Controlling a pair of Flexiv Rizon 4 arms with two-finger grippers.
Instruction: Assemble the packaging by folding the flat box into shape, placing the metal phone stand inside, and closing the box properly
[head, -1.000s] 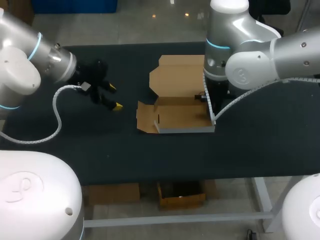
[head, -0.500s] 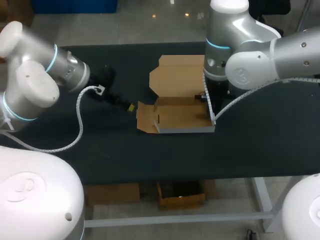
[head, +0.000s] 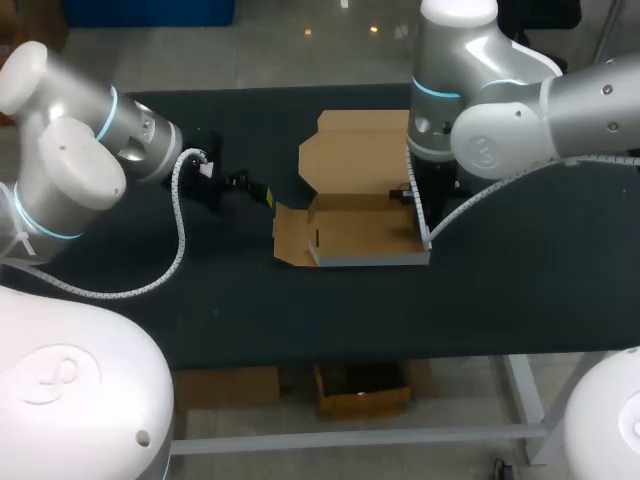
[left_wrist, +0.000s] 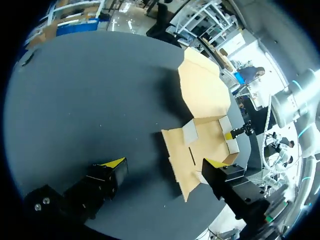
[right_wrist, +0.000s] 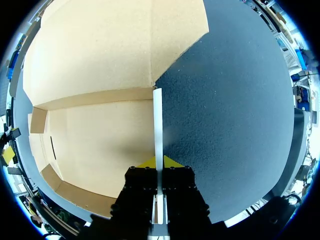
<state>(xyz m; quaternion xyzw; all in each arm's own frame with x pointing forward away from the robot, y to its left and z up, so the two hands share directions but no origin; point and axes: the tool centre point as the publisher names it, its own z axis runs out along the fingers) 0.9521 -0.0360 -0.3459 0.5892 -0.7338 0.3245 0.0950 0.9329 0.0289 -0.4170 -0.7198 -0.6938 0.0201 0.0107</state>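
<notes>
The brown cardboard box (head: 360, 228) lies opened out mid-table, its lid flap (head: 355, 150) flat behind the tray and a side flap (head: 290, 235) spread to the left. My right gripper (right_wrist: 159, 163) is shut on the box's upright white-edged right wall (right_wrist: 158, 120); in the head view my arm hides most of the right gripper (head: 401, 193). My left gripper (head: 252, 189) hovers just left of the box, open. In its own view the left gripper (left_wrist: 165, 163) has the side flap (left_wrist: 182, 165) ahead of it, between its spread fingers. No metal stand shows on the table.
Dark table cloth (head: 520, 290) surrounds the box, with bare room at the front and far right. My right arm's cable (head: 470, 205) hangs beside the box's right wall.
My left arm has swung in and its gripper has moved right, close to the box's left flap. The right arm and the box have stayed put.
</notes>
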